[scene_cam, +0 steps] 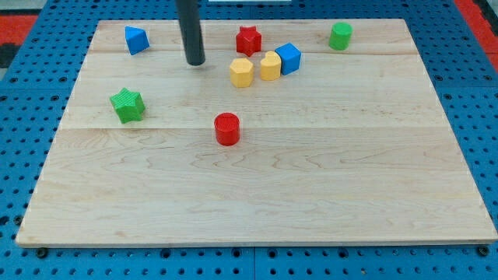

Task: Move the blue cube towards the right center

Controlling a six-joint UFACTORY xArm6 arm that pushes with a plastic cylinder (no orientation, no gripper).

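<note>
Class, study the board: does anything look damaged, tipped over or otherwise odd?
Nothing looks damaged or spilled. One oddity: my tip stands well to the view's left of the blue cube, touching no block, while a yellow block rests against the cube's left side.

Bright blocks on pale wood, ringed by blue pegboard.

The tabletop is light, honey-toned wood with faint grain and a few plank seams running across it; the pegboard around it is vivid blue dotted with dark holes, with red patches at the view's top corners. The rod is dark grey down to my tip. There's a blue cube, a blue wedge-like block, a red star, a red cylinder, a green star, a green cylinder, a yellow hexagonal block and a yellow rounded block.
</note>
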